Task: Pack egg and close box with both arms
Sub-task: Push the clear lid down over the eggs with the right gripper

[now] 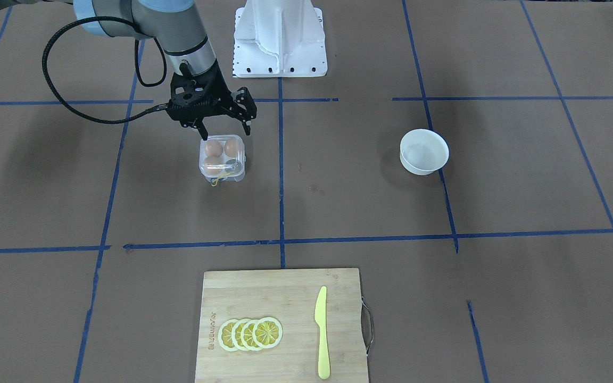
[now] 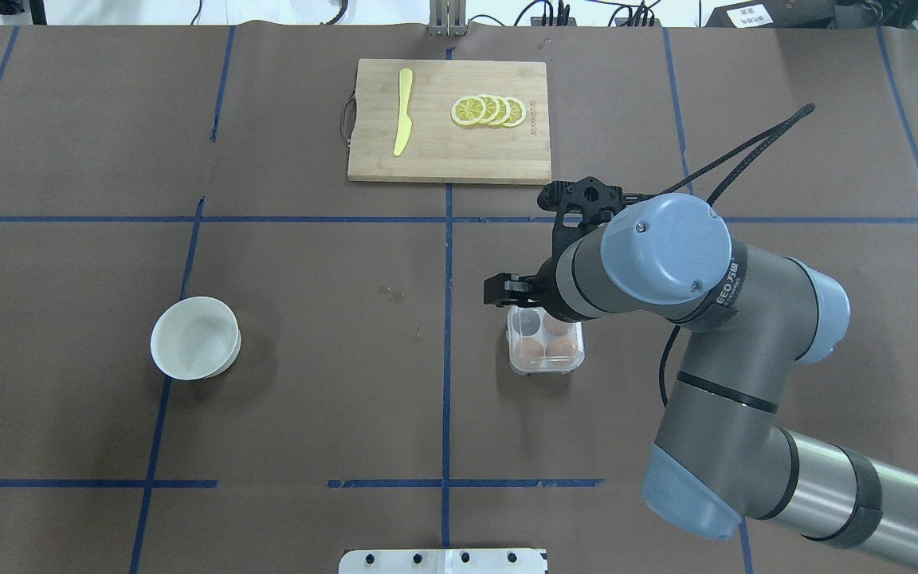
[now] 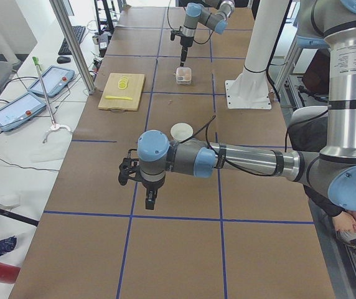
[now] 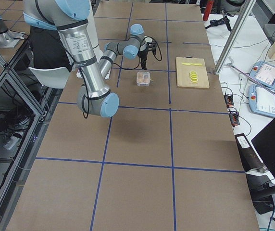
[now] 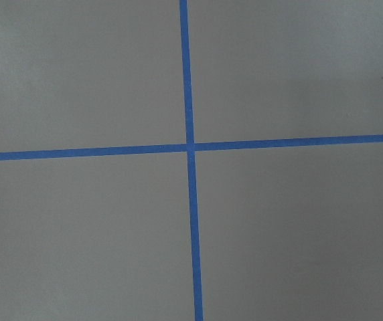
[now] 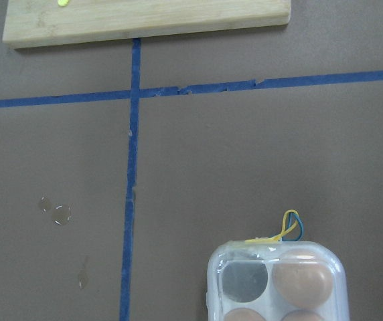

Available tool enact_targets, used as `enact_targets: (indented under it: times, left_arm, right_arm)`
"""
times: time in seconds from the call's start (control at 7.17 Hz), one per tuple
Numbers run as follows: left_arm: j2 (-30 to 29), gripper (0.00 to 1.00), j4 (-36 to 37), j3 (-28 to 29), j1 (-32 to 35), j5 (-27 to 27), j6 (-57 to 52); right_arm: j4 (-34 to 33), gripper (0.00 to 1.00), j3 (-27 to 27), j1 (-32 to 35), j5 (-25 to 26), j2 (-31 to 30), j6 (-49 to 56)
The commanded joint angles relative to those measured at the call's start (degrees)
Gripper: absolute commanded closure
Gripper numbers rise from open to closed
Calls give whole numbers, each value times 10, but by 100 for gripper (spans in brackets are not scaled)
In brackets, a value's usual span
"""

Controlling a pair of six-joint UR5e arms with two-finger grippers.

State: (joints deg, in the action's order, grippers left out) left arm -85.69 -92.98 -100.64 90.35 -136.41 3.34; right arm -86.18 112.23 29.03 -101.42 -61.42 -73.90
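My right arm (image 2: 746,351) reaches in from my right side with the elbow folded and the wrist turned down toward the table. My right gripper (image 1: 225,130) hangs just over the small square clear-plastic egg box (image 1: 222,158). Its two black fingers (image 1: 247,121) are spread wide, hold nothing and touch nothing.

My left arm (image 3: 240,161) stretches out low and nearly level over the brown table (image 1: 338,202), well away from the box. My left gripper (image 3: 149,198) points straight down over a crossing of blue tape lines (image 5: 190,147). It shows only in the side view, and its fingers are spread wide.

The box stands on the table on my right half, near the blue centre line. Three smooth orange-brown eggs (image 1: 213,147) sit in three of its four round cells. The fourth cell (image 6: 244,281), at the far corner on my left, shows only its dark round bottom. A thin yellow string (image 1: 220,178) trails from the side of the box away from me. The clear lid seems to lie over the cells, though I cannot tell whether it is latched.

A round white bowl (image 1: 424,166) stands well apart on my left half, showing only its white inside. At the far edge, a rectangular bamboo cutting board (image 1: 280,298) carries four overlapping yellow lemon slices (image 1: 250,334) and a yellow plastic knife (image 1: 321,332), which lie apart from each other.
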Motion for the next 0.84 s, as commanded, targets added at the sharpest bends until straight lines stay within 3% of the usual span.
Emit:
enact_targets:
  times: [0.0, 0.28, 0.7]
  left_arm:
    - [0, 0, 0, 0, 0, 0, 0]
    - [0, 0, -1, 1, 0, 0, 0]
    - [0, 0, -3, 6, 0, 1, -1]
  right_arm:
    - [-35, 0, 10, 21, -8, 4, 7]
    - [-74, 0, 16, 65, -45, -5, 64]
    - [-71, 0, 22, 153, -89, -93, 218]
